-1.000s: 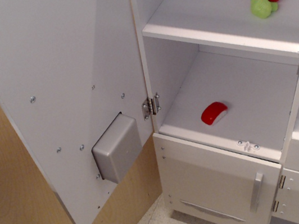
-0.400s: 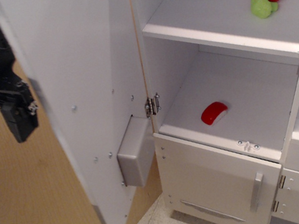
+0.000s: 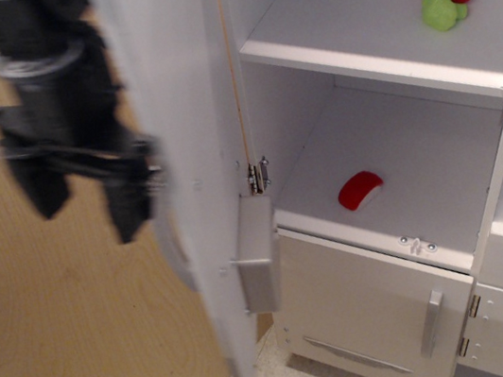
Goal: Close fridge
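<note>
Observation.image: tall white toy fridge (image 3: 375, 64), large white door (image 3: 191, 160) roughly edge-on, half shut. Blurred black gripper (image 3: 80, 192) outside it, fingers apart. Risk: glancing push slips off door edge.

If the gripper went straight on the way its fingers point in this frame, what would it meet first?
The gripper is motion-blurred; its fingers point downward beside the fridge door's outer face. Straight on, only the wooden panel lies behind that line, so the way looks free to the frame's bottom, though depth is unclear.
</note>
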`<control>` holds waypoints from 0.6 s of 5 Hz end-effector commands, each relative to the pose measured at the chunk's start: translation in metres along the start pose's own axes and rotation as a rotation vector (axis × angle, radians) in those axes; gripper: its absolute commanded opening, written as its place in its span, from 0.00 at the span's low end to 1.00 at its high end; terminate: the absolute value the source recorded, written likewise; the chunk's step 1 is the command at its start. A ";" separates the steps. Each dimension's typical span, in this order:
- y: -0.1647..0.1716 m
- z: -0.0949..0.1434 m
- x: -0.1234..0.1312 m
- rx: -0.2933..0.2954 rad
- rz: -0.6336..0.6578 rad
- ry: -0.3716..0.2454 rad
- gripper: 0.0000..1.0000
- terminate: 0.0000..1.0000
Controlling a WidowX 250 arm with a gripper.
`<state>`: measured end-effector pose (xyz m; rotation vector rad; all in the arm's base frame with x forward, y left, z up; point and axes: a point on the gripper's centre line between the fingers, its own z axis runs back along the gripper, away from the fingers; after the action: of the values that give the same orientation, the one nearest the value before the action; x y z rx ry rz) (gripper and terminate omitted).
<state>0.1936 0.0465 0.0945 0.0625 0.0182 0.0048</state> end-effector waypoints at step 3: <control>-0.006 0.005 0.100 0.009 0.111 -0.067 1.00 0.00</control>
<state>0.2894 0.0368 0.0841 0.0723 -0.0065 0.1052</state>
